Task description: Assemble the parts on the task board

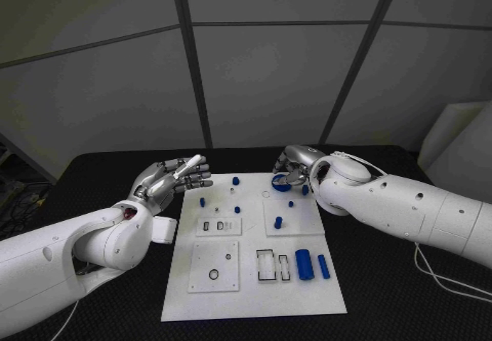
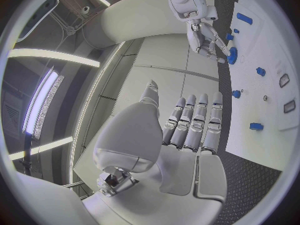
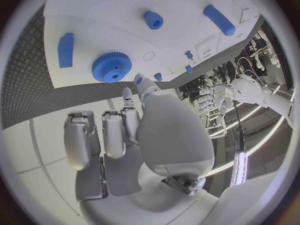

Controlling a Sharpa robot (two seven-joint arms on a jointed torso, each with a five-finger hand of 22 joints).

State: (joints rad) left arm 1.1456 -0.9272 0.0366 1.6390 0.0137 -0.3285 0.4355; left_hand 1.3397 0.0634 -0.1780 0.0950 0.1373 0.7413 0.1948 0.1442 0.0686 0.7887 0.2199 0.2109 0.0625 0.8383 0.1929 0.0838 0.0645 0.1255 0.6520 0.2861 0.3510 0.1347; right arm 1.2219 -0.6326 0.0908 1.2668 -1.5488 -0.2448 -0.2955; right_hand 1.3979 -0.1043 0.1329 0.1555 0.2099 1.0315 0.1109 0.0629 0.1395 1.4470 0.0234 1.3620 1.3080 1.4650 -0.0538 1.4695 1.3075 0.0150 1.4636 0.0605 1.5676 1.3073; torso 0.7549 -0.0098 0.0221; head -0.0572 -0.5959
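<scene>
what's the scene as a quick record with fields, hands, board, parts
left hand: open, fingers straight and apart, above the board's left edge, holds nothing
right hand: open, at the board's far edge, by the gear, not gripping it
board: white plate, mid table
gear: blue, toothed, at the board's far edge
cylinder: blue, lies near side, right
rod: blue, thin, lies right of the cylinder
pegs: small blue pieces on the far half
</scene>
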